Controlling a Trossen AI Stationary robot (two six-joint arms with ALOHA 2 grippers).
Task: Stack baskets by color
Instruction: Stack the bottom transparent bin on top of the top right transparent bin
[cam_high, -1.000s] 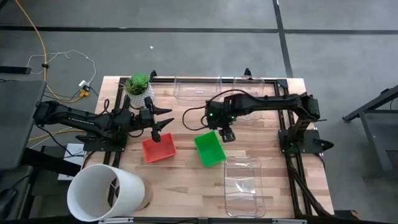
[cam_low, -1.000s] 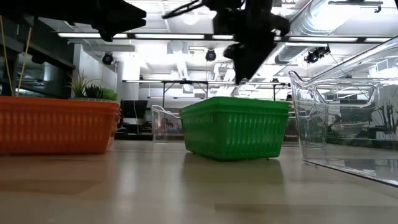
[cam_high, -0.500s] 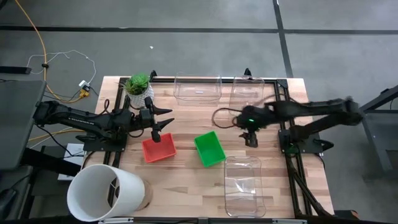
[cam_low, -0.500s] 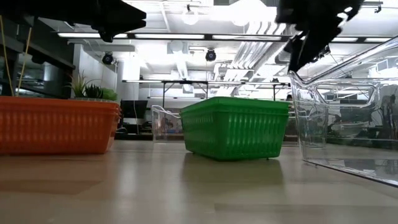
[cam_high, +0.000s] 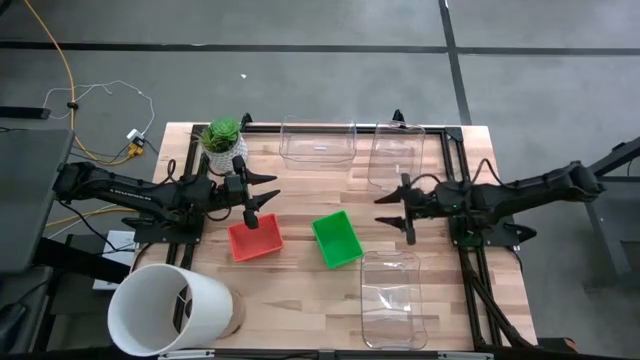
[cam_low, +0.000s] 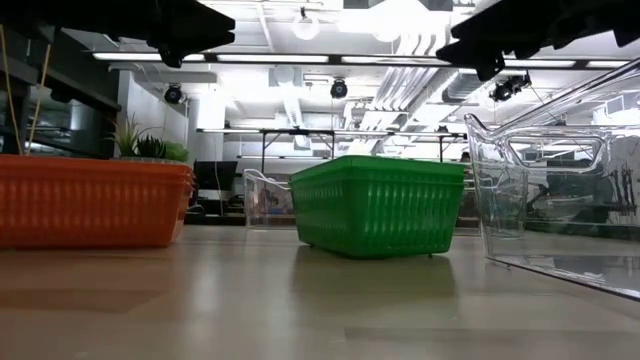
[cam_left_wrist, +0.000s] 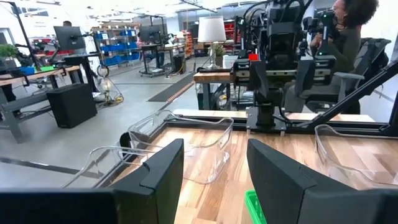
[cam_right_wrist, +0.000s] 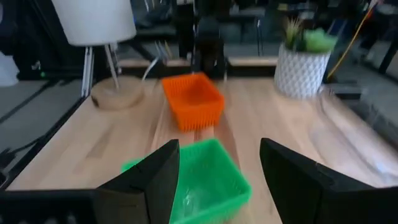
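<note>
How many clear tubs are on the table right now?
3. One tub sits at the far edge near the middle, a second tub just right of it, and a third tub at the near right. Stacked tubs would look alike, so some may be nested unseen.

Bare bench (cam_high: 300, 200) lies open between the red basket (cam_high: 255, 240) and the green basket (cam_high: 337, 239) — the two stand near but apart. The left pincer (cam_high: 262, 196) hangs over the red one's far edge. Clear tubs (cam_high: 318, 142) line the far side, another tub (cam_high: 390, 298) fills the near right, and the white lamp (cam_high: 165, 310) blocks the near left corner.
</note>
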